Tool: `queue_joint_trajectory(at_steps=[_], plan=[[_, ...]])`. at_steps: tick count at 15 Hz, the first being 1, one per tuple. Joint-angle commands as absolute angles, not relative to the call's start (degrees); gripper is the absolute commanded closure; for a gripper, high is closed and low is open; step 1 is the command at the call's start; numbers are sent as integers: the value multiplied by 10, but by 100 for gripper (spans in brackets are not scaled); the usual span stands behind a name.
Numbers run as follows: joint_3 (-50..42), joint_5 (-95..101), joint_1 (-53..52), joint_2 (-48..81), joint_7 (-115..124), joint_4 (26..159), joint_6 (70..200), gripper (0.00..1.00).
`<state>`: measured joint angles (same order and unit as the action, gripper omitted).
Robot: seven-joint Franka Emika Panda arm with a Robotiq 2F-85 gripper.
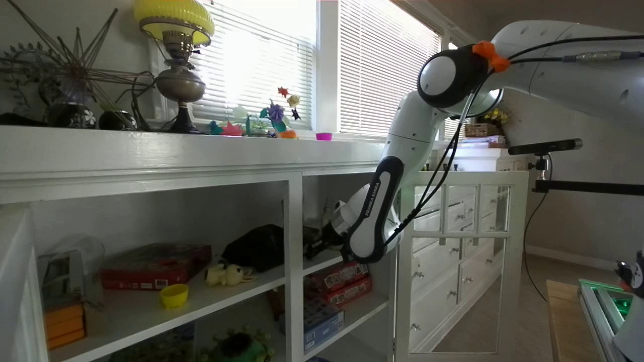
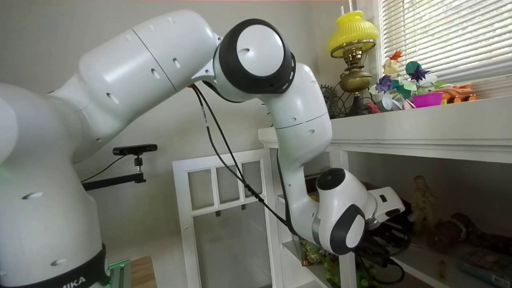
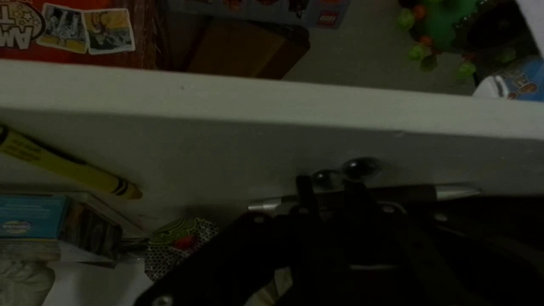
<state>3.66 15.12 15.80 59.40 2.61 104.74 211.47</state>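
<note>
In the wrist view my gripper (image 3: 329, 182) is dark against a dim grey shelf, its fingertips a small distance apart. A small shiny glass-like bead (image 3: 326, 179) sits between the tips, close against the left one. It shows a slight gap towards the right one. A larger clear bead (image 3: 360, 166) rests just beyond the right fingertip. Behind the fingers lies a dark pen (image 3: 406, 194) with silver ends, partly hidden by them. Farther left is a big yellow crayon (image 3: 63, 165). In an exterior view the gripper (image 1: 311, 247) reaches into the cabinet, its tips in shadow.
The shelf's pale front edge (image 3: 212, 97) crosses the wrist view, with a red game box (image 3: 85, 32) beyond it. Near the gripper stand a patterned trinket (image 3: 180, 244) and a blue box (image 3: 29, 216). A white post (image 1: 293, 266) divides the cabinet. A figurine (image 2: 422, 204) stands deeper inside.
</note>
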Motion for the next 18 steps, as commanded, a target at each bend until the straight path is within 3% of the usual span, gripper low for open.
queue_joint_trajectory(at_steps=[1, 6, 7, 8, 9, 11, 13, 18], plan=[[37, 150, 161, 592, 25, 1054, 2123, 71], [37, 149, 160, 589, 25, 1059, 2122, 62], [36, 149, 160, 588, 25, 1060, 2122, 66], [36, 148, 159, 588, 25, 1060, 2122, 82], [36, 148, 159, 588, 24, 1060, 2122, 91], [36, 147, 158, 587, 25, 1059, 2120, 99], [34, 144, 155, 583, 25, 1062, 2115, 95], [7, 119, 132, 553, 14, 1079, 2110, 95]])
